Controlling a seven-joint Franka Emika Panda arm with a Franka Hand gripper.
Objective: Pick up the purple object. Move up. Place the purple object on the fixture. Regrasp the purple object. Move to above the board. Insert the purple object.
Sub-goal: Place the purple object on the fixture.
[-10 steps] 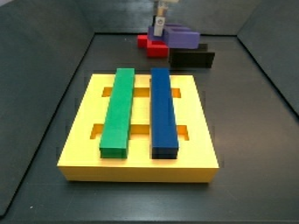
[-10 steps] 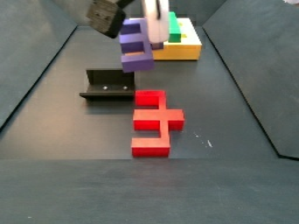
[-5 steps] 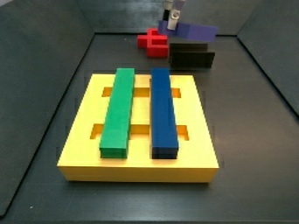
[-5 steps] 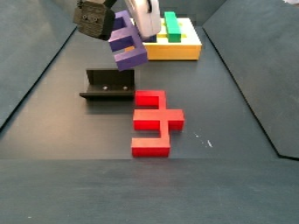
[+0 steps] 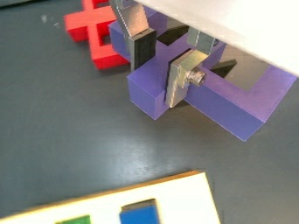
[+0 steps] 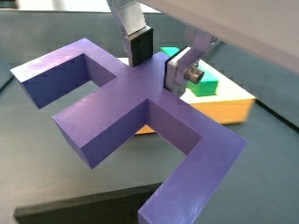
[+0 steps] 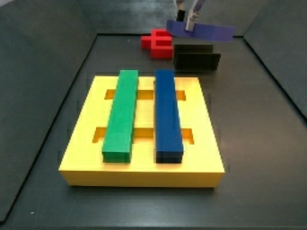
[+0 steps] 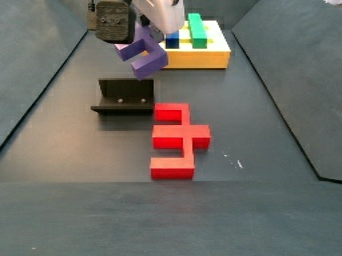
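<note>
Thick yellow rectangular slotted board (image 7: 144,167) lies on the dark floor, carrying a long green bar (image 7: 121,114) and a long blue bar (image 7: 168,111) side by side, lengthwise. Red plastic cross-shaped block (image 8: 175,139) flat on the floor, well apart from the board; in a side view it sits just beside the fixture. Fixture (image 8: 123,97), a low black L-shaped bracket on a base plate, stands between the red block and the board end of the floor. Purple plastic cross-shaped block (image 6: 135,114) is off the floor, tilted, hanging above the fixture (image 7: 198,59) in both side views (image 8: 144,55). Gripper (image 6: 160,61) clamps it: silver plate fingers (image 5: 181,74) with dark pads pressed against a central arm of the purple block (image 5: 198,96), jaws narrowly spread to that arm's thickness. No brand marks, labels or writing legible anywhere.
</note>
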